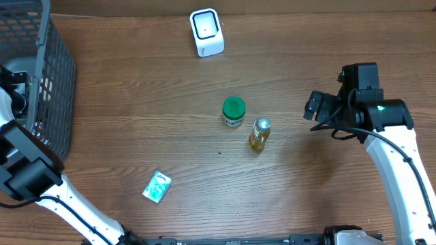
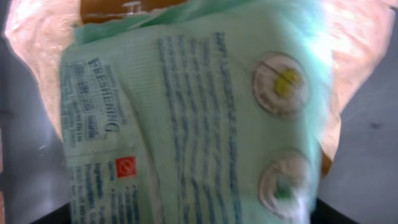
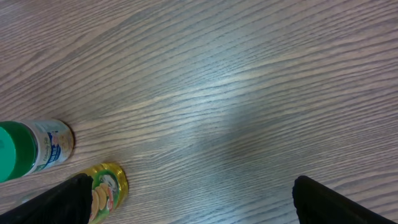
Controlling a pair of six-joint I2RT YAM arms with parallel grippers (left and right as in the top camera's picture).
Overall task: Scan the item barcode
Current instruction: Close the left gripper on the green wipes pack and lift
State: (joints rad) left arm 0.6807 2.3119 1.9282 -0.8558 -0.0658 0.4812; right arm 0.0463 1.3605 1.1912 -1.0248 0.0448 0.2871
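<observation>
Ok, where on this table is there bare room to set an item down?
Bare wood between the basket and the green-lidded jar; also from the scanner rightward, and below the bottle. Crowded mid-table: jar and bottle stand close.

The table (image 1: 170, 88) is showing brown wood grain, smooth, with a faint matt sheen. The basket (image 1: 58, 75) is looking like dull, dark grey plastic mesh. The scanner (image 1: 206, 32) is presenting a white plastic shell, smooth and slightly glossy. The jar (image 1: 234, 112) is wearing a green plastic lid, and the bottle (image 1: 259, 133) is gleaming at its silvery cap. The green pack (image 2: 186, 124) is appearing as soft printed plastic film, lightly shiny, lying against crinkled, translucent pale film (image 2: 37, 37).
</observation>
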